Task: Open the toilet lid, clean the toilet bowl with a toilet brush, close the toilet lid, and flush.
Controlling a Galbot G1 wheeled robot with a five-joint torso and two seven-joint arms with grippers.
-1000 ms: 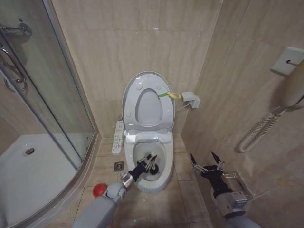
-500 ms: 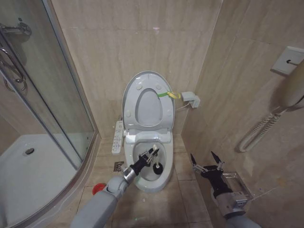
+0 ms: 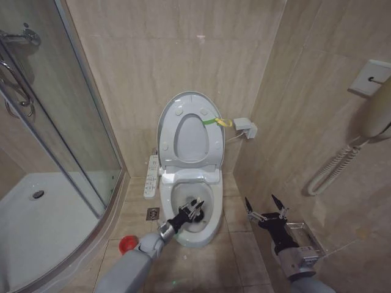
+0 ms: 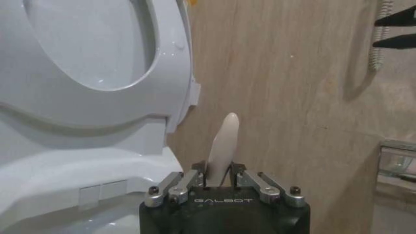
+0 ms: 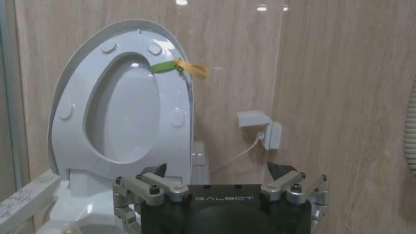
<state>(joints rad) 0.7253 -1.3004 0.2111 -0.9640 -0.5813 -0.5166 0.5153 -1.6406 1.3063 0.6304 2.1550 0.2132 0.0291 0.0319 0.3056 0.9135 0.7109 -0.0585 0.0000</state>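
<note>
The toilet lid stands upright against the wall, with the seat ring raised against it and a green-and-yellow strap at its rim. Below it the toilet bowl lies open. My left gripper reaches down into the bowl, shut on the toilet brush's pale handle; the dark brush head sits low in the basin. The brush's red base stands on the floor left of the toilet. My right gripper hangs open beside the bowl's right side, holding nothing. The lid faces my right gripper.
A glass shower enclosure and its white tray fill the left. A control panel and floor drain lie left of the toilet. A wall socket box, a handset with coiled cord and a metal rack are on the right.
My left gripper raised the brush, then lowered it again into the bowl. The right arm has stayed still.
</note>
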